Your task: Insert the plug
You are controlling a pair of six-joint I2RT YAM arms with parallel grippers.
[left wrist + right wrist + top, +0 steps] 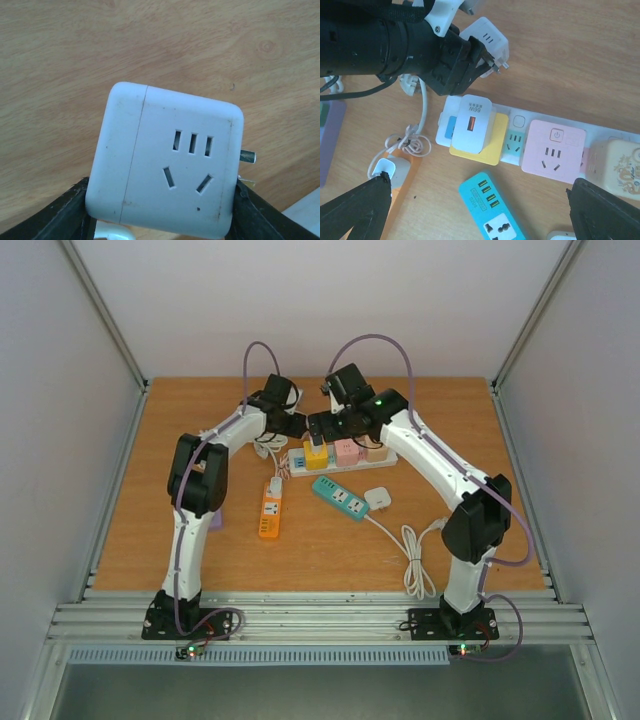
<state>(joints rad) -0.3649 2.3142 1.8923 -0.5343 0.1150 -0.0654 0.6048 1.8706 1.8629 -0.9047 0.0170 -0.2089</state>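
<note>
White cube plug (pixel 165 160) clamped in left gripper (pixel 162 202), prongs (pixel 247 157) sideways, just beyond power strip (pixel 520 122), apart. Right gripper (pixel 480 210) agape above strip. Best: turn prongs down, align over free socket (pixel 512 144), press straight.

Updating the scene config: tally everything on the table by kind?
Power strips: 3 (white strip, orange strip, teal strip)
Adapter cubes on the white strip: 3 (yellow cube, pink cube, cream cube)
White cube in left gripper: 1
66W charger: 1
White block beside teal strip, kind unclear: 1
Purple item, mostly hidden: 1
White adapter on the orange strip: 1
Total: 11
</note>
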